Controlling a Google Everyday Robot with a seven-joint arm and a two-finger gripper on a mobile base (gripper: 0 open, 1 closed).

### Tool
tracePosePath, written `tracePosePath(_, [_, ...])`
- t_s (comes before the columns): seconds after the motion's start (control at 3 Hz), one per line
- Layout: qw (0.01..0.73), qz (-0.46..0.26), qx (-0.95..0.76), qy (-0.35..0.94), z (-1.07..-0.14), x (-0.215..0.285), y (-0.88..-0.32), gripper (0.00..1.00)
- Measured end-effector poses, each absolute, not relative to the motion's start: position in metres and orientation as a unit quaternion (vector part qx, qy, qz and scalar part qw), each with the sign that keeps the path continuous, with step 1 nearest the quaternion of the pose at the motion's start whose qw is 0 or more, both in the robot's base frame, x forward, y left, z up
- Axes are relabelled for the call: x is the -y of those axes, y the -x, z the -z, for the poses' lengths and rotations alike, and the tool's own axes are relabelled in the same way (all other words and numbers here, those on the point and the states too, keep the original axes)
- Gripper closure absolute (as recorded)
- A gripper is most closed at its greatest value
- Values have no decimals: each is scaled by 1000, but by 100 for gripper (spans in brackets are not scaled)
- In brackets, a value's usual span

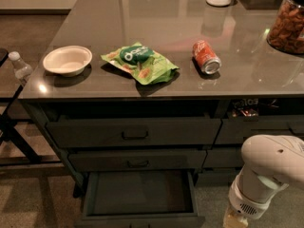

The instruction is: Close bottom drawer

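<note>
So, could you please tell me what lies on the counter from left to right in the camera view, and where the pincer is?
White bowl → green snack bag → red can → jar of nuts. The pincer is low at the right, below the counter, right of the open bottom drawer.

Office kitchenette or break area: grey tabletop over dark drawer units, carpeted floor. Snacks out: paper bowl, chip bag, soda can, nut jar. Robot hand low at right, beside the drawers.
</note>
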State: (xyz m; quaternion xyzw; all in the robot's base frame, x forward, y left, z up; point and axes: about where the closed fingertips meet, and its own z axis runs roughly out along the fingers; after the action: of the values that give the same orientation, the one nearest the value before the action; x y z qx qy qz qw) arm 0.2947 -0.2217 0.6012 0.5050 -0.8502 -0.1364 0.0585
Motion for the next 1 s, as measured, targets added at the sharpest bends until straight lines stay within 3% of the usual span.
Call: tracePosePath(1.0, [164, 216, 857, -439, -449, 221, -240, 100])
